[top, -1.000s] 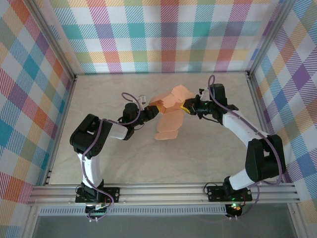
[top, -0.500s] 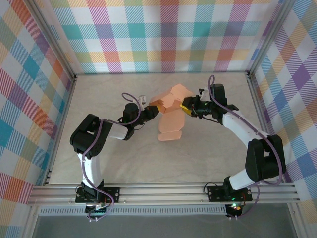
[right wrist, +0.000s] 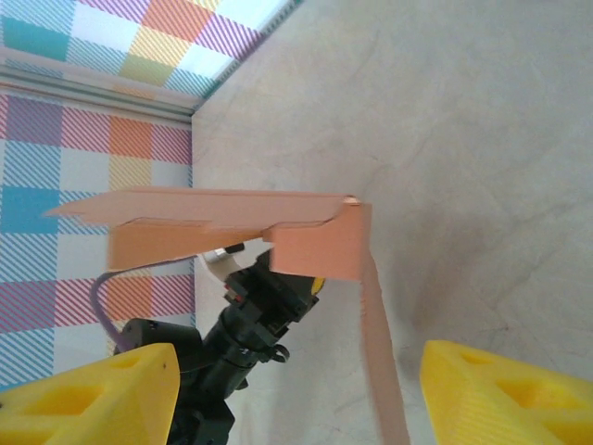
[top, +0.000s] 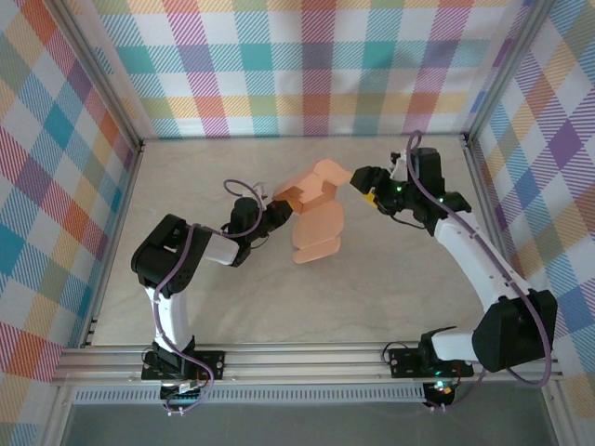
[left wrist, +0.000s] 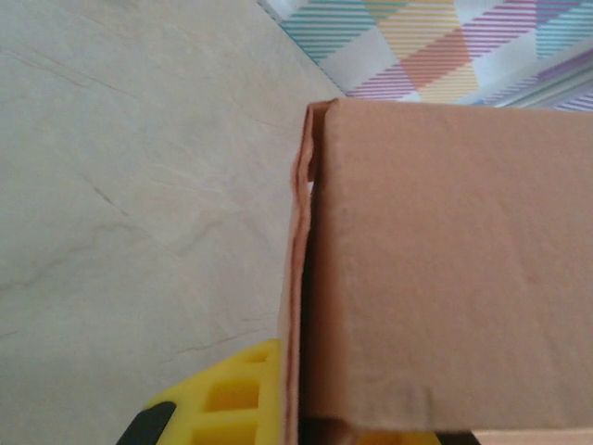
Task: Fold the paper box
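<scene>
The paper box [top: 316, 212] is a salmon-orange card sheet, partly folded, held above the middle of the table with flaps hanging toward the near side. My left gripper [top: 278, 213] is shut on its left edge. In the left wrist view the card [left wrist: 445, 260] runs between my yellow fingers [left wrist: 222, 399]. My right gripper [top: 364, 182] stands open just right of the box, apart from it. In the right wrist view its yellow fingers [right wrist: 93, 399] are spread wide, and the box [right wrist: 315, 243] hangs ahead with nothing between them.
The pale stone-patterned table [top: 232, 297] is fenced by plaid walls [top: 307, 65] and aluminium posts. The left arm's black wrist [right wrist: 250, 320] sits under the box in the right wrist view.
My right gripper has opened, let go of the box's right flap and drawn back to the right and far side. The box stays in my left gripper, shifted slightly.
</scene>
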Controlling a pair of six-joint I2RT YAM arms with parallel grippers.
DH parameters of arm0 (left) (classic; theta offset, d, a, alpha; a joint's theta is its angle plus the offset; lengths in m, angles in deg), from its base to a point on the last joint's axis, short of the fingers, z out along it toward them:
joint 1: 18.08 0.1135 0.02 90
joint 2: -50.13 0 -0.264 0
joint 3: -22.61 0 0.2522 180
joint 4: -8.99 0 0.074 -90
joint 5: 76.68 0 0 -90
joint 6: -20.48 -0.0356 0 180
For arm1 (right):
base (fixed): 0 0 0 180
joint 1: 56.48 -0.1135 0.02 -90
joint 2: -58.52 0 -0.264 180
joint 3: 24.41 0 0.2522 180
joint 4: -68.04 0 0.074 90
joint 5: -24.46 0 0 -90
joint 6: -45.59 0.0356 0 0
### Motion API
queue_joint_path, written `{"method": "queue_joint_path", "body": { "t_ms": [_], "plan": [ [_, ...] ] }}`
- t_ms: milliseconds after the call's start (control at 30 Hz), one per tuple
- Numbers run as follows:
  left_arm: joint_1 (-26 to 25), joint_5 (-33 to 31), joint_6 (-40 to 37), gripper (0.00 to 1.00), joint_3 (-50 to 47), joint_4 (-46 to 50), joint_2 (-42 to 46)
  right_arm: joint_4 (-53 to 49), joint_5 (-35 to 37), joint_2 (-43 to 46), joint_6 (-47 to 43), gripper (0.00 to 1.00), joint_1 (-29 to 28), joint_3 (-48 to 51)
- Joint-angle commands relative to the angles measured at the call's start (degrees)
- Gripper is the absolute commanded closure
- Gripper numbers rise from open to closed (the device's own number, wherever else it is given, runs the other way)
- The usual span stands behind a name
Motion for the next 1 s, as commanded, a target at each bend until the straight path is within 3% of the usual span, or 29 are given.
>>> {"method": "queue_joint_path", "body": {
  "t_ms": [0,233,533,733,967],
  "plan": [
    [-0.17,-4.72,-3.63,1.00,-1.14,2.00,3.75,-9.24,4.66,-0.84,-6.94,0.30,-4.20,-7.45],
    [-1.17,-10.39,-10.33,1.00,-2.83,7.99,9.37,-20.50,18.39,-11.19,-15.04,0.31,-15.11,-26.80],
    [-1.58,-13.82,-12.76,1.00,-4.45,13.64,16.21,-31.33,21.68,-27.33,-17.03,0.40,-21.80,-49.79],
    [-1.60,-14.41,-12.52,1.00,-4.59,14.83,17.89,-33.05,20.70,-30.88,-15.93,0.50,-22.44,-51.29],
    [-1.57,-14.39,-11.66,1.00,-4.33,14.71,17.48,-32.66,21.19,-31.80,-13.33,0.54,-22.44,-49.41]
  ]
}}
